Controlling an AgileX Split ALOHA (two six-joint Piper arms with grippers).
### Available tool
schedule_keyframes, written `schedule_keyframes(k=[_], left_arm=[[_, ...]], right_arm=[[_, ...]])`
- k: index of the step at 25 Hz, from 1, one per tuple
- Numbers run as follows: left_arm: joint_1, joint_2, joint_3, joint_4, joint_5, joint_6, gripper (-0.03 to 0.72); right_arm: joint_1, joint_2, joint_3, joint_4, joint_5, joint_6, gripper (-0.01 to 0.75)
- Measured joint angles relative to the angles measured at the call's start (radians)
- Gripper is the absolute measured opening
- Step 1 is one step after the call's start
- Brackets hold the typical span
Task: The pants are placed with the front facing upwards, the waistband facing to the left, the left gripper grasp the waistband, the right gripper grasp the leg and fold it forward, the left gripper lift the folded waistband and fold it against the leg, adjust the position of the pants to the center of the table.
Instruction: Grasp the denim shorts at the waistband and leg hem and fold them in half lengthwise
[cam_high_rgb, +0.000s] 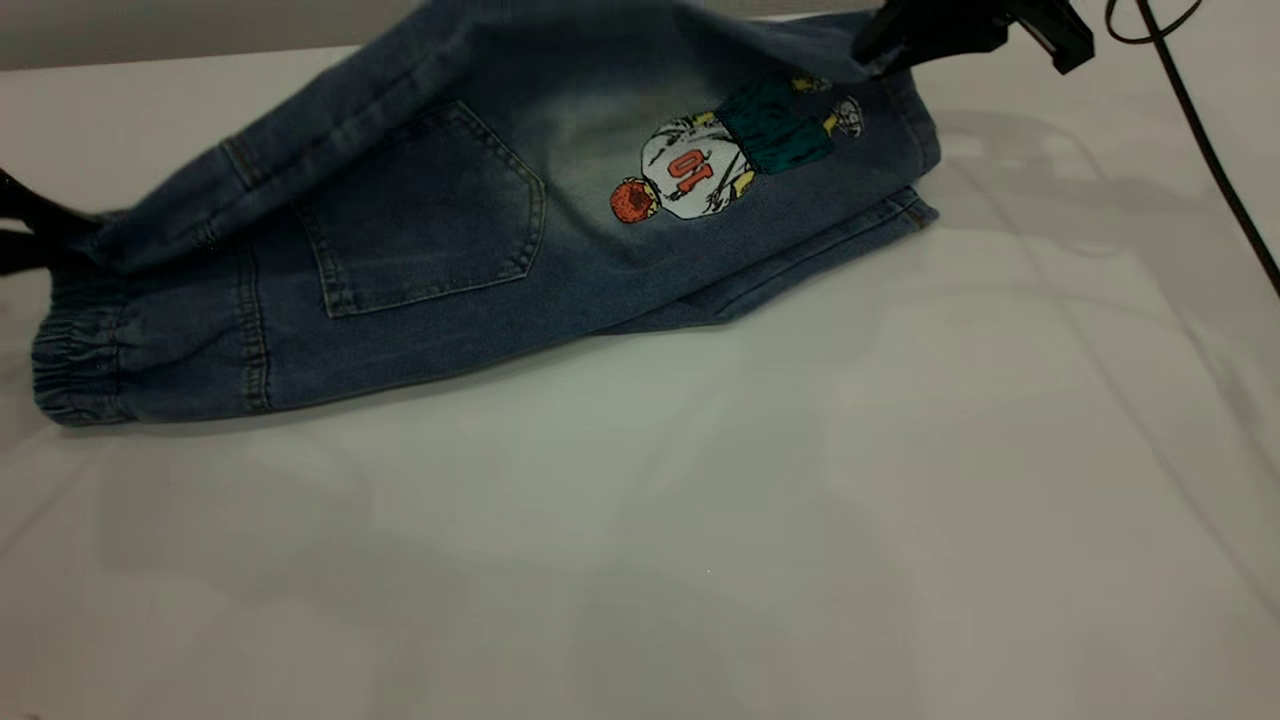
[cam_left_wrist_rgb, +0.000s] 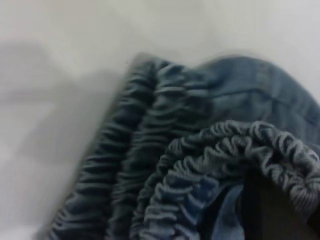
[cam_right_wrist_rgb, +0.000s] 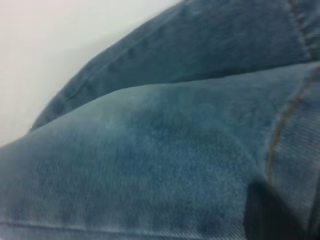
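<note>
Meanwhile left gripper, at 9 o'clock, was clamped on waistband; right gripper, 1 o'clock, pinched leg of pants above table.

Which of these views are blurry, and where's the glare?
Exterior view: sharp, dim, soft sheen and faint shadows across the table. Left wrist view: the waistband is soft, slightly out of focus. Right wrist view: the leg fills the frame, blurred at close range.
</note>
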Motion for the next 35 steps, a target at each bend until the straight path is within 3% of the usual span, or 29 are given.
schedule_keyframes(k=[8,20,28,32,35], left_arm=[[0.0,0.026,0.0,0.001,0.017,0.048,0.179],[0.0,0.025,-0.059,0.002,0.139,0.128,0.283],[0.0,0.025,-0.059,0.004,0.172,0.22,0.416],[0.0,0.025,-0.059,0.003,0.184,0.227,0.475],[0.003,0.024,-0.059,0.003,0.197,0.227,0.484]], right_arm=[[-0.001,0.0,0.0,-0.049,-0.001,0.021,0.026],[0.0,0.0,0.0,-0.049,0.0,0.021,0.029],[0.0,0.0,0.0,-0.049,0.003,0.01,0.039],[0.001,-0.001,-0.02,-0.057,0.024,-0.062,0.078],[-0.001,-0.001,-0.053,-0.069,0.037,-0.092,0.153]])
